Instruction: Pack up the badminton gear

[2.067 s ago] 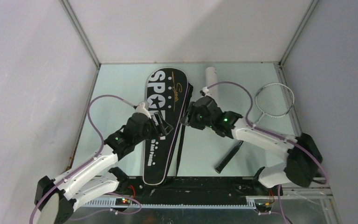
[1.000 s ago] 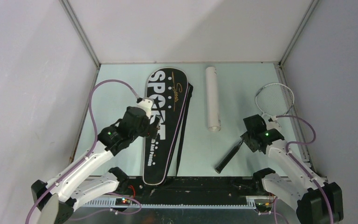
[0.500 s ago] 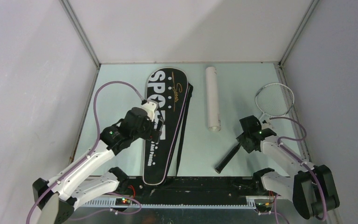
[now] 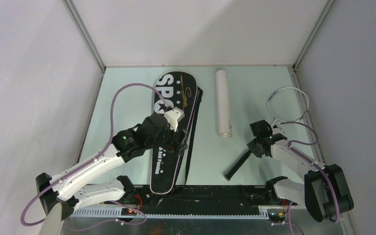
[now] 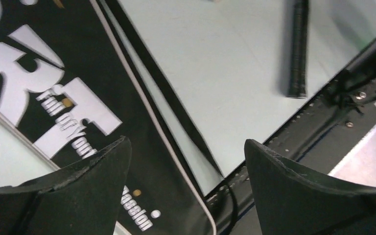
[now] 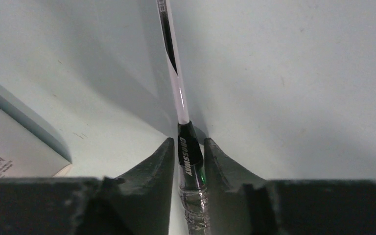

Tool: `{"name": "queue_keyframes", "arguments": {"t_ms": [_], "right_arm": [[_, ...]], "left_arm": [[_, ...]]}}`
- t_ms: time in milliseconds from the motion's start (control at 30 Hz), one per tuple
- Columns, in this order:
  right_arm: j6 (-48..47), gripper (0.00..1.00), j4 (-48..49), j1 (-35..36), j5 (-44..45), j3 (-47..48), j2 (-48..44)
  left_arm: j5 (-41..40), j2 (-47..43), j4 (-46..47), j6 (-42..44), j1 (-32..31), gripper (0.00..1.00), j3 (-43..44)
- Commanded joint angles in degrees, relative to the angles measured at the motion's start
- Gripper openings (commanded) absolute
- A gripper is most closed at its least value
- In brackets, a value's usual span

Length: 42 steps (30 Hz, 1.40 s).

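Observation:
The black bag [image 4: 176, 93] lettered "SPORT" lies lengthwise in the middle-left of the table. My left gripper [image 4: 178, 142] hovers open over its right edge and black strap [image 5: 176, 107], with nothing between the fingers [image 5: 93, 181]. One silver-framed racket lies at the right, its head [image 4: 288, 104] far and its black handle [image 4: 238, 164] near. My right gripper [image 4: 252, 146] is shut on the racket [image 6: 188, 156] where shaft meets handle. The white tube [image 4: 223, 100] lies between bag and racket. No shuttlecocks show.
Grey walls enclose the table on three sides, and the racket head lies close to the right wall's frame [image 4: 306, 105]. A black rail [image 4: 210, 192] runs along the near edge, by the bag's narrow end and the handle's tip.
My left gripper has shifted slightly over the bag. My right gripper has moved right and down and its jaws have narrowed onto the racket.

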Motion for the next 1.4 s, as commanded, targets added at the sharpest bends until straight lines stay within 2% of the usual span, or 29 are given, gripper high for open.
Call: {"name": "queue_keyframes", "arguments": {"t_ms": [0, 67, 167, 300, 467, 700, 833, 1133, 1367], "right_arm": [[0.9, 0.21, 2.1, -0.3, -1.0, -1.1, 0.5], [0.9, 0.10, 2.1, -0.3, -1.5, -1.1, -0.6], [0.9, 0.03, 0.8, -0.3, -2.2, -1.1, -3.6], [1.7, 0.01, -2.5, -0.3, -1.7, -1.1, -10.3], [1.8, 0.01, -4.7, -0.3, -2.5, -1.1, -17.4], [2.8, 0.00, -5.2, 0.2, -5.5, -1.1, -21.9], [3.1, 0.00, -4.5, 1.4, -5.9, -1.1, -23.4], [3.3, 0.00, -3.4, 2.8, -6.7, -1.1, -26.6], [3.5, 0.00, -2.7, 3.0, -6.5, -0.9, -27.8]], "left_arm": [[-2.6, 1.4, 7.2, -7.0, -6.7, 0.89, -2.3], [-6.6, 2.6, 9.7, -8.1, -11.8, 0.88, -2.3], [-14.7, 5.9, 13.1, -8.7, -18.4, 0.87, -1.8], [-18.1, 9.9, 19.4, -8.6, -22.7, 0.89, -2.2], [-20.1, 15.9, 25.5, -5.3, -25.1, 0.92, -1.5], [-20.9, 23.8, 25.8, 0.4, -29.1, 0.96, 4.8], [-22.8, 25.0, 27.5, 3.1, -32.7, 0.98, 5.3], [-22.7, 28.7, 28.3, -0.6, -33.9, 0.92, 6.1], [-25.2, 31.6, 28.7, -0.6, -35.9, 0.92, 7.0]]}}
